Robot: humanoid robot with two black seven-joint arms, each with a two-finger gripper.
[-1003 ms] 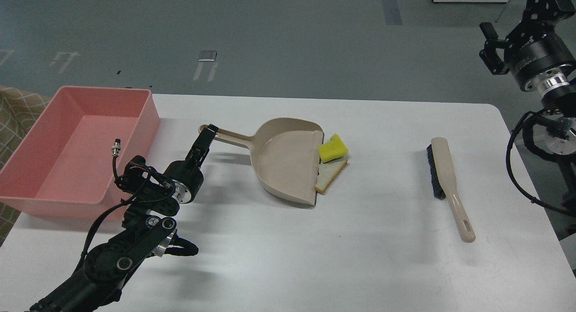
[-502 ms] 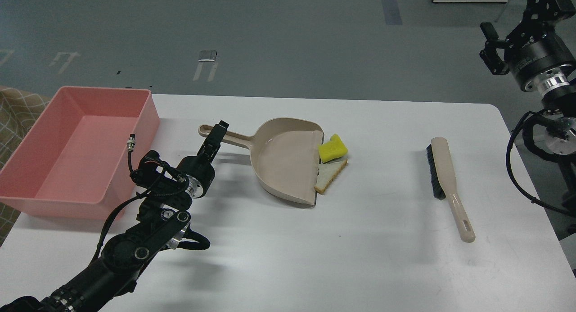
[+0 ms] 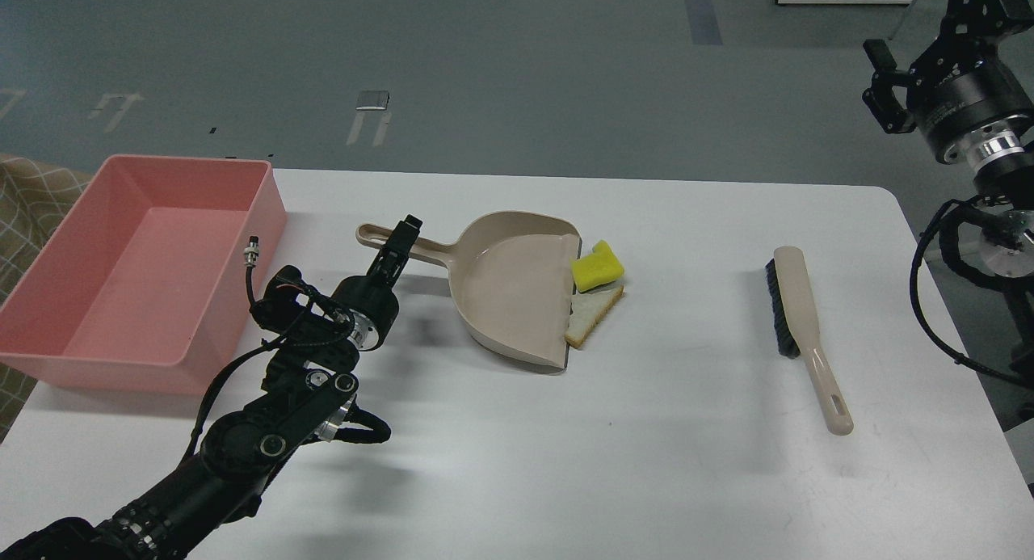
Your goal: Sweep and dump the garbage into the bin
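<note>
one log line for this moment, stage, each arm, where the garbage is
stage: reaching | left gripper: over dustpan handle | right gripper: raised, off table | garbage: at dustpan mouth | bin: no garbage | brush: untouched

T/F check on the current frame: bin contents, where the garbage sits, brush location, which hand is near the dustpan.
1. The pink bin holds the garbage. False: it looks empty.
2. The yellow sponge chunk and the bread slice lie at the open edge of the dustpan. True.
3. The brush lies inside the dustpan. False: it lies on the table, apart, to the right.
4. The left hand is at the dustpan's handle. True.
5. The right hand holds the brush. False: it is raised, away from it.
</note>
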